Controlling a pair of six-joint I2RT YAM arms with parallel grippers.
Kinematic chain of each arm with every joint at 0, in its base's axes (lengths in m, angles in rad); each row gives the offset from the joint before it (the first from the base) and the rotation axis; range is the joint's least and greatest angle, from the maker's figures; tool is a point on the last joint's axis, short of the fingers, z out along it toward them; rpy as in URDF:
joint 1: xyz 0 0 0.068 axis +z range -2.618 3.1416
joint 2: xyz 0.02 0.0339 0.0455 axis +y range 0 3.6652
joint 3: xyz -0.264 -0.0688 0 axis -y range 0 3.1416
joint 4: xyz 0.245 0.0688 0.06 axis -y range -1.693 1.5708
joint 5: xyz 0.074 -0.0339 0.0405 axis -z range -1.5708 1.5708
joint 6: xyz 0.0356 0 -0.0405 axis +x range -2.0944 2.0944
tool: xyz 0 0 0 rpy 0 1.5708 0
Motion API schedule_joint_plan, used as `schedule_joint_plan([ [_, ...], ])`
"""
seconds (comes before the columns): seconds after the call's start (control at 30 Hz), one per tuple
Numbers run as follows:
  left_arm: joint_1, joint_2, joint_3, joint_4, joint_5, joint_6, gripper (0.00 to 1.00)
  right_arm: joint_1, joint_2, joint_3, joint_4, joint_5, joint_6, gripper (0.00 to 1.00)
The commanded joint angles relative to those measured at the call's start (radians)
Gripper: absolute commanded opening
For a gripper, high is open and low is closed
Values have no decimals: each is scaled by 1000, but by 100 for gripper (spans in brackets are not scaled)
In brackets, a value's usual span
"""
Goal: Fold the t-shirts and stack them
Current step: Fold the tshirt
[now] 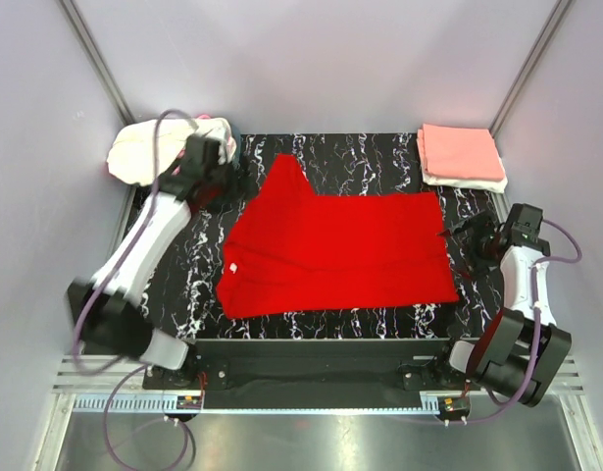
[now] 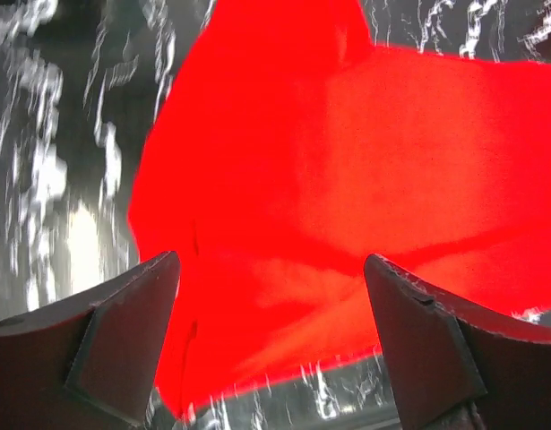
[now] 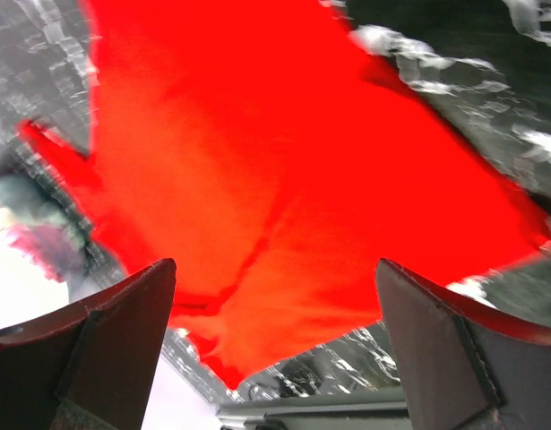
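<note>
Red t-shirt (image 1: 335, 250) lies spread flat at the middle of the bench (image 1: 379, 157), left pincer (image 1: 221, 184) near its back-left sleeve, right pincer (image 1: 466, 240) by its right edge, both gaping wide, gripping nothing; folded salmon-pink shirts (image 1: 461, 152) sit back-right.

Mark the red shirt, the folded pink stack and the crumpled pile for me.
red shirt (image 1: 340, 250), top external view, middle of its body.
folded pink stack (image 1: 462, 152), top external view, top shirt's centre.
crumpled pile (image 1: 134, 157), top external view, its cream cloth.

A lab cell is indicated by plain panels (image 1: 330, 59) around the worktop (image 1: 375, 157) and aluminium rails (image 1: 311, 404) at 6 o'clock.
</note>
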Motion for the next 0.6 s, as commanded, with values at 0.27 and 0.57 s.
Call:
schedule_joint_plan([
  [0.27,50,955,885,77,190,221,88,84,-218,-213,351,-254,79,100],
  [0.57,60,1210,1029,244,139,109,86,195,-536,-534,525,-230,159,99],
])
